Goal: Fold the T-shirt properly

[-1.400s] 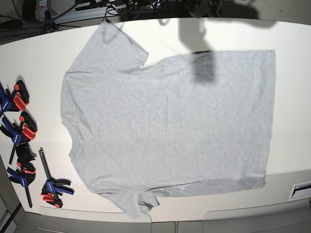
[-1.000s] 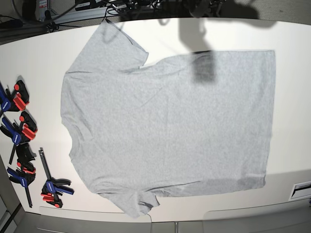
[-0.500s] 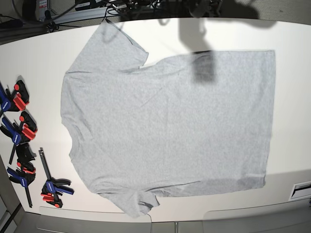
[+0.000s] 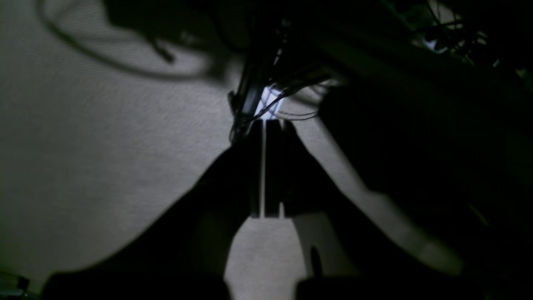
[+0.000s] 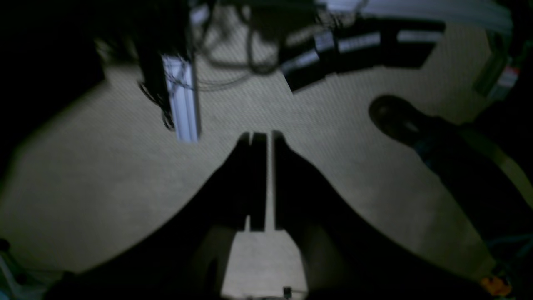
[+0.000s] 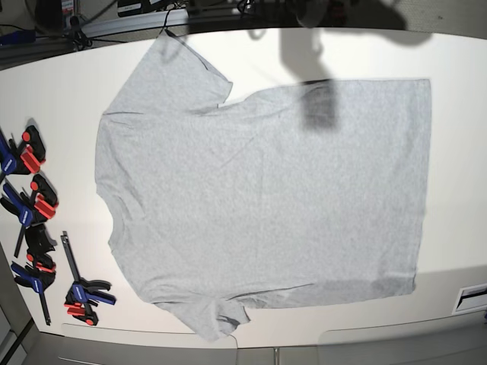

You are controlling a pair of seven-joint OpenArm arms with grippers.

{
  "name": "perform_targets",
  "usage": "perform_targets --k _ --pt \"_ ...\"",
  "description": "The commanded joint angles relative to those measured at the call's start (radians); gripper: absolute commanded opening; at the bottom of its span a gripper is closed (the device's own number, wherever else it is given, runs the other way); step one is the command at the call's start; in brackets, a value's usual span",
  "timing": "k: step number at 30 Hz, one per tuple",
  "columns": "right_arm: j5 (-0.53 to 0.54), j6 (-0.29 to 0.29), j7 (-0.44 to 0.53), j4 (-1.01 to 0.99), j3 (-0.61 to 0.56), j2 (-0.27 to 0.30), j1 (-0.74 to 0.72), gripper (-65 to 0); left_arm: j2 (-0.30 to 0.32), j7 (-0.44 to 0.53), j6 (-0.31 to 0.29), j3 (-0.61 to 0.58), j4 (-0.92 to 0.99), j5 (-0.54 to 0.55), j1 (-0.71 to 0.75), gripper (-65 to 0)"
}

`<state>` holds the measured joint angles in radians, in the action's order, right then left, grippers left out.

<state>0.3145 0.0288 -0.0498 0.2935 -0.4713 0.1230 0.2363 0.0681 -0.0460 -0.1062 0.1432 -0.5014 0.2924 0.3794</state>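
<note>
The T-shirt is spread flat, plain side up, across the middle of the white table, collar to the left and hem to the right; a row of clamps lies just beside its left edge. If only the top layer is pinched, or a sleeve is dragged, wrinkles and a crooked fold can be expected. Just above the table, the left gripper and right gripper are seen nearly closed, a thin slit between the fingers, nothing held or touched.
</note>
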Motion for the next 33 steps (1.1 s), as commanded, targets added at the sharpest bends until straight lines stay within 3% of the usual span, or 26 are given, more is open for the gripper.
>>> perform_targets --k 1,3,8,11,15,22,26,30,33 --pt "-0.001 0.008 0.012 0.019 0.0 0.016 0.027 -63.1 0.014 0.008 -0.002 -0.002 -0.034 0.017 0.04 -65.0" --pt "-0.001 0.008 0.023 0.071 0.0 0.043 0.083 -63.1 0.037 0.003 -0.002 -0.002 -0.116 0.055 0.109 -65.0" --pt "0.003 0.009 0.026 0.305 0.027 0.12 0.277 -63.4 0.109 -0.133 -0.002 0.001 -0.435 0.165 0.316 -65.0" --pt "0.011 0.009 0.028 0.492 0.104 0.151 0.425 -64.9 0.141 -0.169 -0.002 0.026 -0.666 0.184 0.456 -65.0" --pt "0.102 0.004 0.027 0.775 0.251 0.163 0.629 -65.0 0.161 -0.212 -0.011 0.1 -0.974 0.193 0.632 -65.0" --pt "0.249 -0.117 -0.019 1.29 0.467 0.163 0.946 -65.0 0.249 -0.398 -0.241 0.235 -1.398 0.387 0.826 -65.0" --pt "0.303 -0.16 -0.023 1.554 0.586 0.162 1.043 -65.0 0.251 -0.491 -0.348 0.321 -1.544 0.475 0.853 -65.0" --pt "0.374 -0.164 -0.045 1.767 0.713 0.14 1.062 -65.0 0.251 -0.513 -0.397 0.362 -1.596 0.541 0.85 -65.0" --pt "0.417 -0.164 -0.045 1.87 0.8 0.111 1.041 -65.0 0.245 -0.506 -0.397 0.361 -1.597 0.558 0.847 -65.0"
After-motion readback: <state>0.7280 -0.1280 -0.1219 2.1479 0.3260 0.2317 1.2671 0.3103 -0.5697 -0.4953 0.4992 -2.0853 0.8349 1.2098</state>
